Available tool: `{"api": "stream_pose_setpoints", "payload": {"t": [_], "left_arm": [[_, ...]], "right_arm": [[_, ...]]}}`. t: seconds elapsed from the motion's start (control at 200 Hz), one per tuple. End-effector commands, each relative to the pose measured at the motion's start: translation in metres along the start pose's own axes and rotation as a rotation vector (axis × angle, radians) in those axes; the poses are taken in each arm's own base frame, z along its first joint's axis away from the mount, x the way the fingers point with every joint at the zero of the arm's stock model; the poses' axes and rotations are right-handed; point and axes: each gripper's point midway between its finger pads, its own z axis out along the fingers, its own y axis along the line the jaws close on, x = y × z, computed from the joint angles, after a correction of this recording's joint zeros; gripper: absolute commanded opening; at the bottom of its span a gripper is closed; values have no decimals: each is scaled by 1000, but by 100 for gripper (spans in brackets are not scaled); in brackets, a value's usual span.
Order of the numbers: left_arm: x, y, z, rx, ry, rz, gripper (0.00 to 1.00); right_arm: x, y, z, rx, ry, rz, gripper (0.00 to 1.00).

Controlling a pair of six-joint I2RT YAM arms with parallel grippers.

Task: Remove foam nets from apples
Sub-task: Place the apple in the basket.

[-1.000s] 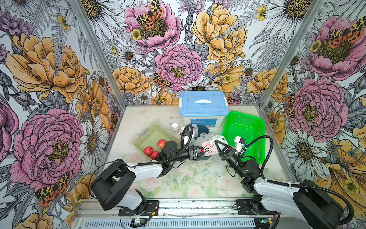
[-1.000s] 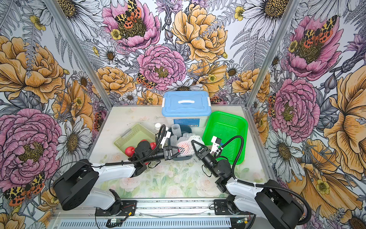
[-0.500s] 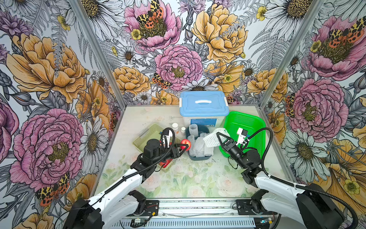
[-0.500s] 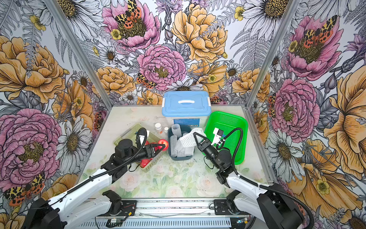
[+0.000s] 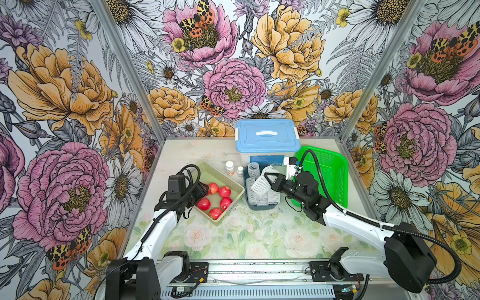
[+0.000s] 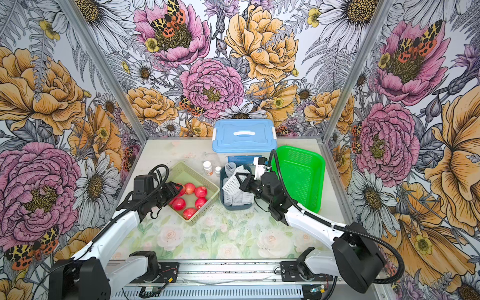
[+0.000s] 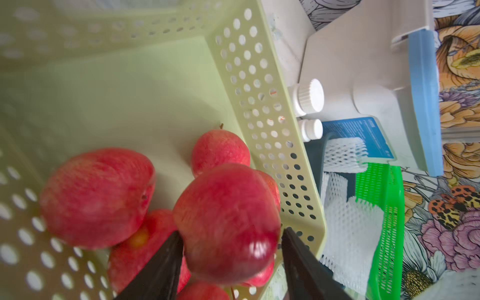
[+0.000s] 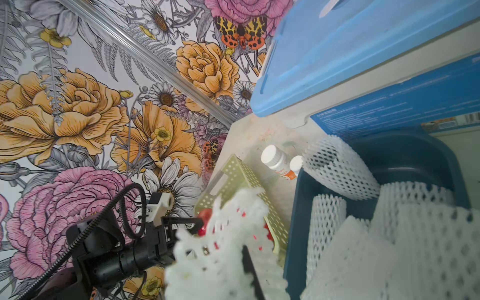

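Left gripper (image 7: 231,231) sits low in the pale tray (image 5: 223,176) by the worktop's (image 5: 246,233) left edge, jaws spread either side of a bare apple (image 7: 226,207), seemingly dropping it among the other apples (image 5: 224,191). Right gripper (image 5: 267,179) pinches an empty foam net (image 5: 259,184) over the blue bin (image 5: 261,207) mid-worktop, likely to discard it. Rose-print worktop, flowered walls all round

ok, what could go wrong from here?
1. The apple between the fingers of the left gripper sits above other apples by the tray wall; released, it may bruise fruit or bounce out.
2. The right gripper holds a foam net over a bin already piled with nets; it may slide off onto the table.
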Motion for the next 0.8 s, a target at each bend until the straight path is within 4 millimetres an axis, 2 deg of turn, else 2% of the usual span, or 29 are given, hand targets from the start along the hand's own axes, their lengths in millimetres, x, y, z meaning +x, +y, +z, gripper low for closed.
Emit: {"api": "stream_pose_setpoints", "payload": {"t": [0.0,0.135,0.235,0.37,0.445,0.53,0.596,0.641,0.666,0.691,0.716,0.736,0.796], "left_arm": [[-23,-4,2,-26,-37,68,64],[-33,1,13,-29,-30,26,68],[-39,-4,12,-5,-43,28,72],[-42,-32,0,88,-60,96,84],[-37,-54,-6,150,-59,159,98],[-21,-86,-8,235,-34,254,99],[0,-119,-10,341,1,343,99],[16,-138,-10,386,25,393,99],[23,-147,-10,408,34,419,99],[30,-155,-10,428,43,438,99],[37,-163,-10,448,53,456,99],[43,-169,-9,465,61,468,99],[61,-187,-10,533,94,503,99]], "right_arm": [[14,-20,18,92,80,-62,2],[15,-28,41,117,112,-64,6],[14,-34,51,148,122,-71,20],[10,-41,56,220,141,-122,38],[6,-43,57,254,157,-160,48],[-1,-43,55,295,159,-208,58],[-6,-43,52,300,147,-217,66],[-8,-44,50,298,143,-210,76],[-9,-45,49,299,144,-206,77],[-11,-45,48,300,143,-199,89],[-11,-47,47,301,143,-191,91],[-12,-47,46,298,142,-187,99],[-13,-49,44,287,148,-166,100]]}}
